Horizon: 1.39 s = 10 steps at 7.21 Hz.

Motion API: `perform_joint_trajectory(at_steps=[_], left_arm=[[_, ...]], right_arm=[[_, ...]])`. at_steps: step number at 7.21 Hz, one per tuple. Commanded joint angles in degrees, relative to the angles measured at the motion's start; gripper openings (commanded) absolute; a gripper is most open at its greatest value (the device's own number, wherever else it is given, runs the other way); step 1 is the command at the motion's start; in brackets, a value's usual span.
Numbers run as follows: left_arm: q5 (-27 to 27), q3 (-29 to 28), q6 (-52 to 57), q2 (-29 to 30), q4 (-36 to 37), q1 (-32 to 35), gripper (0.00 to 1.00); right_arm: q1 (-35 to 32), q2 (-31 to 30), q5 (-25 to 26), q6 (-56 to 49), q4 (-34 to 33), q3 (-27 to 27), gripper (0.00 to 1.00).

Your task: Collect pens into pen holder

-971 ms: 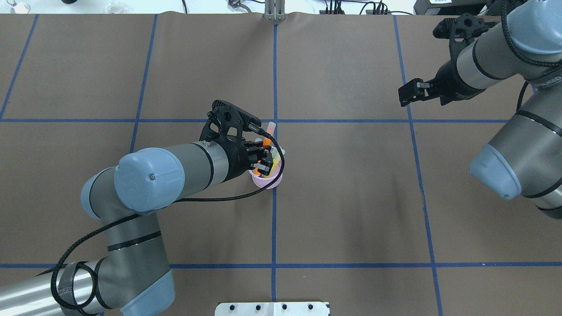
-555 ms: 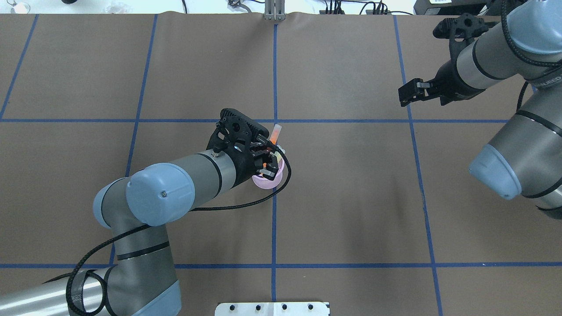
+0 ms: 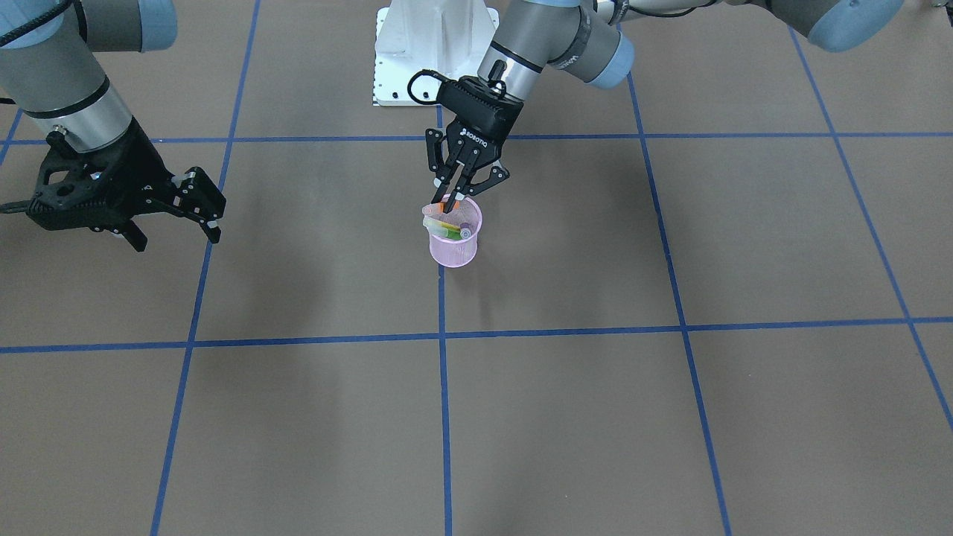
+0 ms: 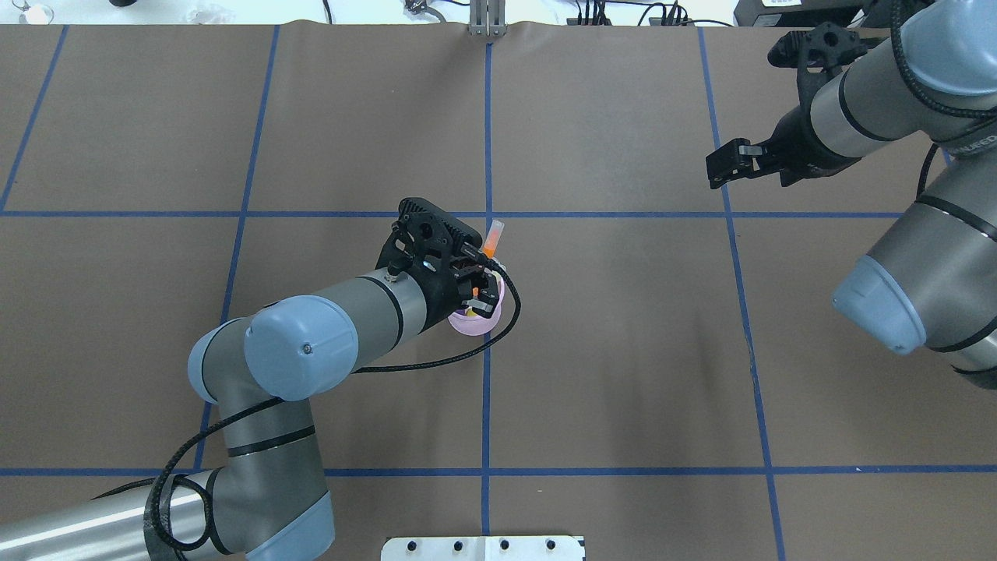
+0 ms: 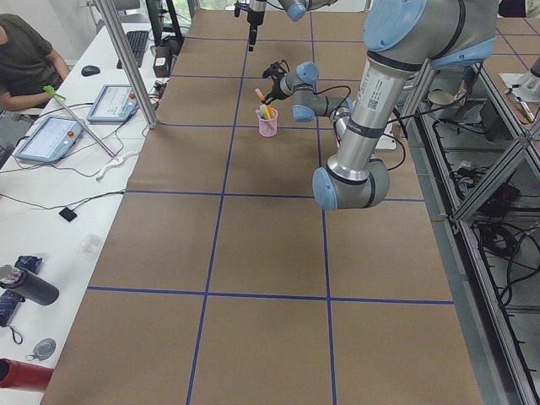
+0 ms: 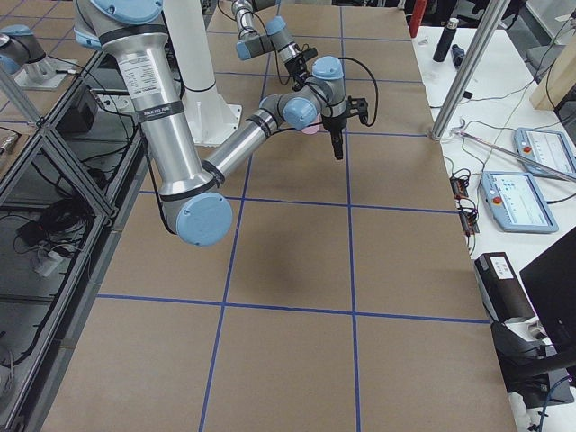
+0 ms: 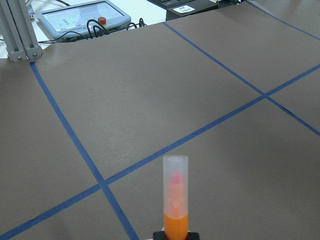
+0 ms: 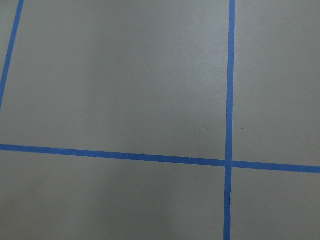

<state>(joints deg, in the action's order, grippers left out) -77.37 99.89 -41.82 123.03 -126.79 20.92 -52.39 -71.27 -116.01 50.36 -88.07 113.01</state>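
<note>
The pink mesh pen holder [image 3: 455, 249] stands upright at the table's middle, and it also shows in the overhead view [image 4: 467, 322]. A green pen [image 3: 444, 225] and a purple pen [image 3: 465, 232] lean inside it. My left gripper [image 3: 452, 205] hovers right over the holder's mouth, shut on the orange pen [image 4: 490, 243]. The pen is tilted, with its pale cap end up and pointing away from me, as the left wrist view [image 7: 176, 220] shows. Its lower end is hidden by the fingers. My right gripper [image 4: 713, 173] is open and empty, held above the table far to the right.
The brown table cover [image 4: 623, 351] carries blue tape grid lines. A white base plate [image 4: 483, 548] sits at the near edge. Operator tablets and cables [image 5: 51, 135] lie on a side bench beyond the far edge.
My left arm has barely moved, only sinking slightly. The gripper with the orange pen now sits more squarely over the holder and hides more of it. The right arm has not moved.
</note>
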Motion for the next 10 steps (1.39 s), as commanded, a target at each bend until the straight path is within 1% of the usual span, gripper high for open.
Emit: perform_joint_trajectory(at_steps=[1, 2, 3, 4, 5, 7, 8, 9, 10], left_arm=[[-0.06, -0.40, -0.19, 0.20, -0.82, -0.01, 0.74], [-0.67, 0.21, -0.63, -0.24, -3.44, 0.25, 0.91], [-0.68, 2.04, -1.24, -2.68, -4.60, 0.61, 0.92], [-0.85, 5.19, -2.73, -6.53, -4.52, 1.91, 0.92], [-4.25, 7.66, -6.22, -10.31, -4.52, 4.80, 0.92], [-25.70, 7.86, -7.84, -17.70, -4.26, 19.17, 0.92], [-33.82, 7.17, -7.41, -20.34, -3.74, 25.94, 0.92], [-37.55, 5.24, -6.88, -21.94, -2.69, 30.97, 0.91], [-40.90, 2.70, -1.22, -22.47, 0.37, 36.50, 0.91]], right_arm=[[0.01, -0.09, 0.00, 0.00, 0.00, -0.07, 0.99], [-0.16, -0.18, -0.09, 0.00, 0.00, 0.01, 0.99], [-0.43, -0.27, -0.09, -0.09, 0.00, 0.01, 0.99], [-1.12, -0.71, -0.09, -0.09, 0.00, -0.07, 0.99], [-2.35, -1.75, -0.44, -2.18, -0.09, -0.42, 0.99], [-8.31, -6.49, -3.76, -12.96, -0.18, -1.73, 0.99], [-11.64, -7.99, -5.61, -17.27, -0.09, -3.14, 0.99], [-16.64, -9.66, -9.37, -24.10, -0.09, -6.11, 0.99], [-22.26, -11.76, -12.71, -33.30, -0.09, -9.44, 0.99]])
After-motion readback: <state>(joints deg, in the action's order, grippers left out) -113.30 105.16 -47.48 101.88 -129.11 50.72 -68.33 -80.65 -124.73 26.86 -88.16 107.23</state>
